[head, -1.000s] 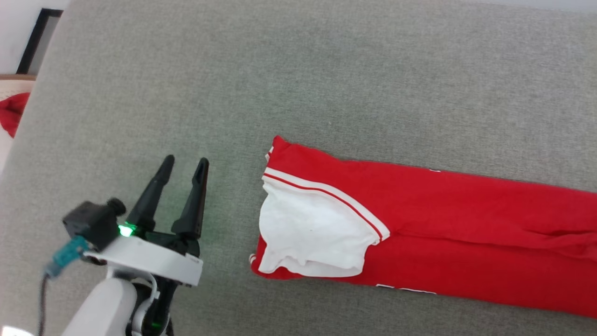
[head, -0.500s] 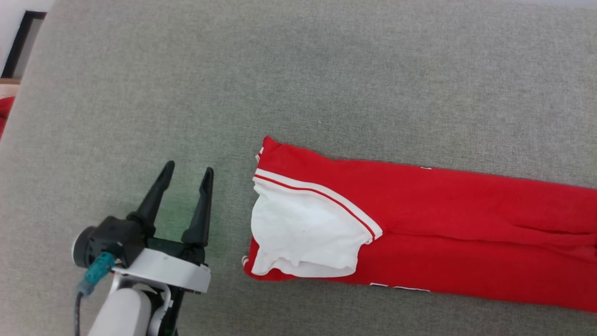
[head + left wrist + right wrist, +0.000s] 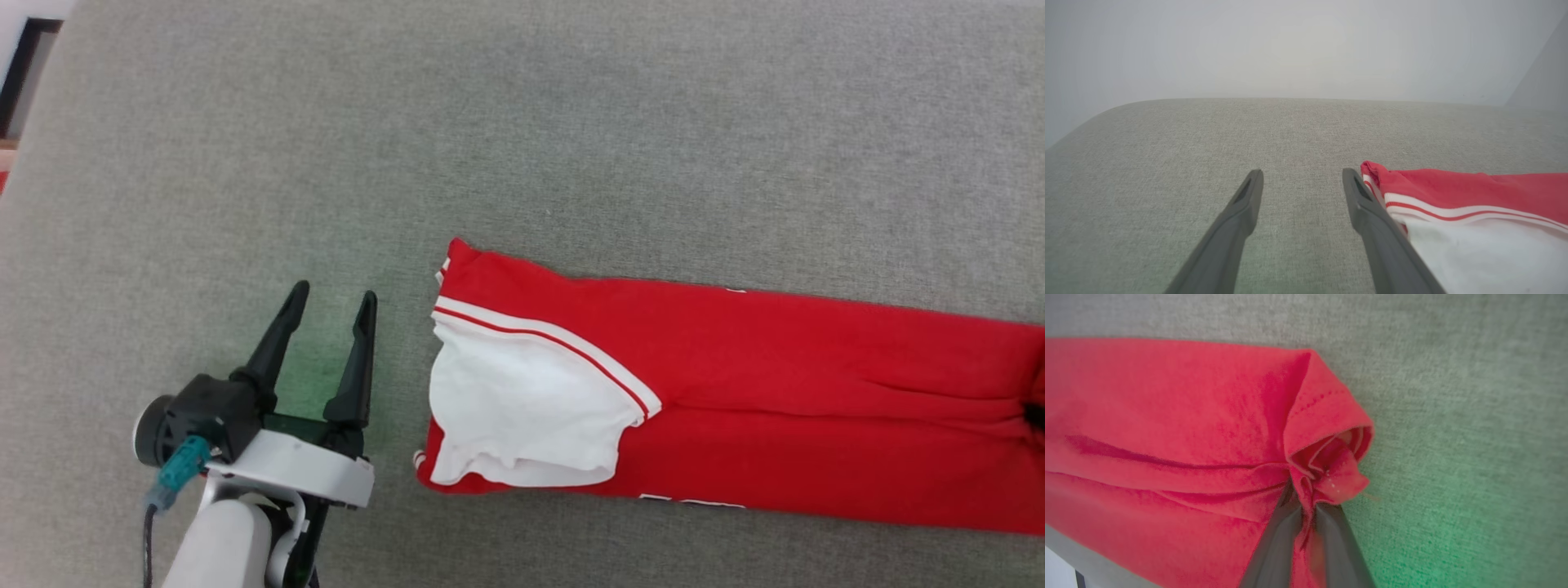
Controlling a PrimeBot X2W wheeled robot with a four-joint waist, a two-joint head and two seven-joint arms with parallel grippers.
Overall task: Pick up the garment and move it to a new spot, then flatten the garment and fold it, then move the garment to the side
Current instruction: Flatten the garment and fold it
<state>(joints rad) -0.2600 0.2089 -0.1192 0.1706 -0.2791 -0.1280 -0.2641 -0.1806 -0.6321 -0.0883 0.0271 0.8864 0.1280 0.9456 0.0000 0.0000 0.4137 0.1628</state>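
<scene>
We see the garment (image 3: 775, 367) lying on a big grey cushion (image 3: 571, 122). It makes a long red strip that runs from the middle of the head view out to 3 o'clock. At its 9 o'clock end a white sleeve (image 3: 522, 408) lies on top of the red, with a white-and-red stripe (image 3: 555, 335) along the sleeve's 12 o'clock side.

Our left gripper (image 3: 333, 292) is at 8 o'clock in the head view, and its fingers point to 12 o'clock. Its jaws are spread wide and hold nothing. The garment is at 3 o'clock from it, just beside it, with a thin bit of grey between them. A green light (image 3: 314, 384) glows on the cushion between the two fingers. A blue-green plug (image 3: 180, 469) sticks out of the wrist at 9 o'clock.

In the left wrist view, the left gripper (image 3: 1302, 173) points across the grey cushion (image 3: 1290, 130) to a pale wall (image 3: 1290, 41) at 12 o'clock. The garment (image 3: 1453, 188) and its white sleeve (image 3: 1486, 253) sit at 4 o'clock, right by one finger.

In the right wrist view, our right gripper (image 3: 1306, 506) comes up from 6 o'clock. Its jaws are pressed together on a bunched-up bit of the garment (image 3: 1167, 416), which spreads away to 9 o'clock. The grey cushion (image 3: 1453, 396) is at 3 o'clock, with a green light (image 3: 1433, 547) at 4 o'clock.
</scene>
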